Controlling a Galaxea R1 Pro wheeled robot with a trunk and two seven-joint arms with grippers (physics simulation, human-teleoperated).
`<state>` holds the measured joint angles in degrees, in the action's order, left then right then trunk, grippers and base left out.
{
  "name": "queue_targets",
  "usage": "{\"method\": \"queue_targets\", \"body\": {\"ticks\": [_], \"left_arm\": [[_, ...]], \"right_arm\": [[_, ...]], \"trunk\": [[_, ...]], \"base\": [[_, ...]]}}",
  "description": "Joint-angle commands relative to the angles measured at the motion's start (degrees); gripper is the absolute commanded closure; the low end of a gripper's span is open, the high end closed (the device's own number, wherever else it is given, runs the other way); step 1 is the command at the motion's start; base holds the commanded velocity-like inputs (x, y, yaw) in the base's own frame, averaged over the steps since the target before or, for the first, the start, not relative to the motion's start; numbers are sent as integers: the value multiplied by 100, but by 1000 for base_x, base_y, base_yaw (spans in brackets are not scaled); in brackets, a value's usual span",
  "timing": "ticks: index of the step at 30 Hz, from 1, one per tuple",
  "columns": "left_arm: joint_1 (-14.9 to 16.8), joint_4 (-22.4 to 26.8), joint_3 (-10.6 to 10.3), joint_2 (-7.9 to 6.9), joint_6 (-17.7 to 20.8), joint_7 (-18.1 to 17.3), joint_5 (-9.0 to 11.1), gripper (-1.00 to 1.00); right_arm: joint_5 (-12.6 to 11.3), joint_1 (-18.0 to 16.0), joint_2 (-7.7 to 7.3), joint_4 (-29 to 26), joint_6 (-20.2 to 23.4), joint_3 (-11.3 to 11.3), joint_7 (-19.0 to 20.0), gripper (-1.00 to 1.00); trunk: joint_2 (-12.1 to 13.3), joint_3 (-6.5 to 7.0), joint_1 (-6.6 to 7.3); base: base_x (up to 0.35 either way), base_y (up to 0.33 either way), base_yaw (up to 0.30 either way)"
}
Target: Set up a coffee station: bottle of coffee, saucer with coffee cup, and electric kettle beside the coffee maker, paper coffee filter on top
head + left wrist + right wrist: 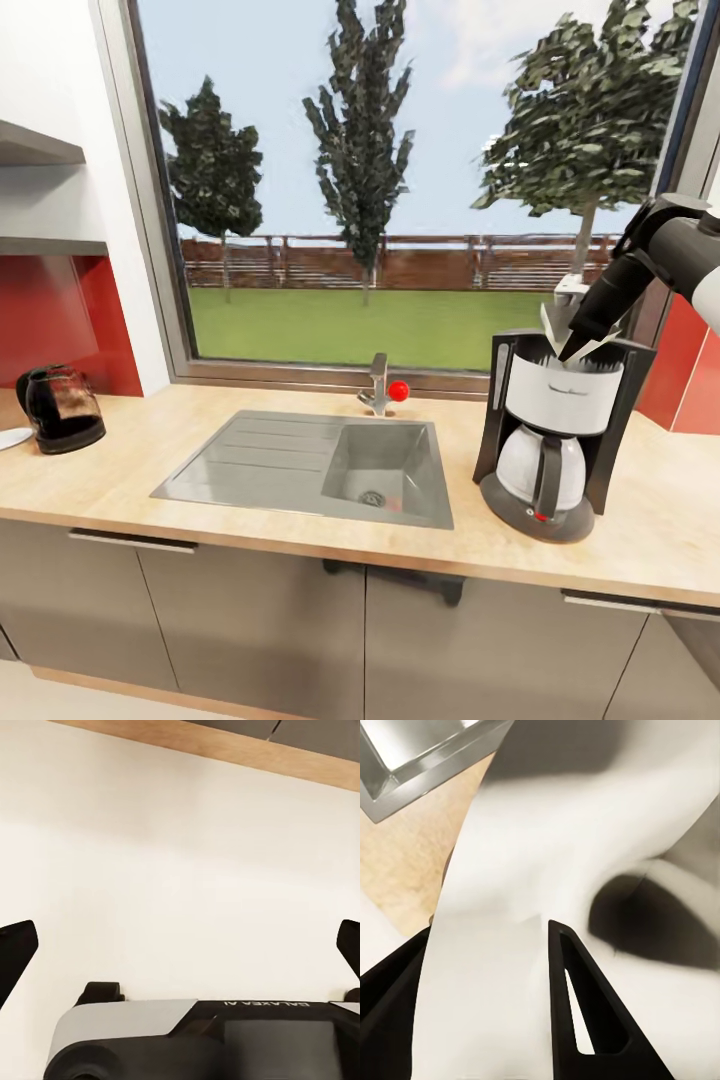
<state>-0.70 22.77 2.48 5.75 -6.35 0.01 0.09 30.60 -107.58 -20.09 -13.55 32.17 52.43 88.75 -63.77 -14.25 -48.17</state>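
The coffee maker (553, 430) stands at the right of the head view on the countertop (250, 525), right of the grey sink (310, 467). Its glass carafe (541, 468) sits on the round dark base, with the red button at the front.

The right arm (660, 262) comes in from the upper right edge of the frame and slants down to the top of the machine. The right gripper (575, 347) is just over the white housing, and the filter (568, 325), a white paper cone, sticks up around its tip, its lower point at or inside the housing's top opening. In the right wrist view the two dark fingers (585, 1020) lie on either side of a fold of the white filter (517, 892), and the jaws, partly open, pinch the paper. Behind it in that view are the housing's pale curve, a strip of wood and a corner of the sink (416, 750).

The kettle (60, 407) stands at the far left of the head view on the countertop, under the red wall panel. Just beside it, at the frame's left edge, shows the rim of a white plate, probably the saucer (12, 438).

In the left wrist view the left gripper (180, 945) points at a pale plain surface, with a wood edge in the upper part of the frame. Its two dark fingertips (15, 949) sit at opposite edges of the frame, jaws wide apart and holding nothing.

A tap (378, 385) with a red knob rises behind the sink, in front of the window.
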Motion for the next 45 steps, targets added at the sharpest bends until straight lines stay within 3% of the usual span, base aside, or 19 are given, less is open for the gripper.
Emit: {"method": "queue_targets", "body": {"ticks": [1,13,17,45], "left_arm": [[-1,7,25,5,-7,-1,0,-100],[0,8,25,5,-7,-1,0,-100],[0,6,25,5,-7,-1,0,-100],[-1,8,25,5,-7,-1,0,-100]], "right_arm": [[60,0,-3,-16,61,-31,37,100],[60,0,-4,-16,61,-31,37,100],[60,0,-4,-16,61,-31,37,100],[69,0,-6,-25,61,-48,37,100]], "trunk": [[-46,-25,-23],[-126,-61,-67],[-286,-132,-155],[-286,-132,-155]], "base": [[0,0,0],[0,0,0],[0,0,0],[0,0,0]]}}
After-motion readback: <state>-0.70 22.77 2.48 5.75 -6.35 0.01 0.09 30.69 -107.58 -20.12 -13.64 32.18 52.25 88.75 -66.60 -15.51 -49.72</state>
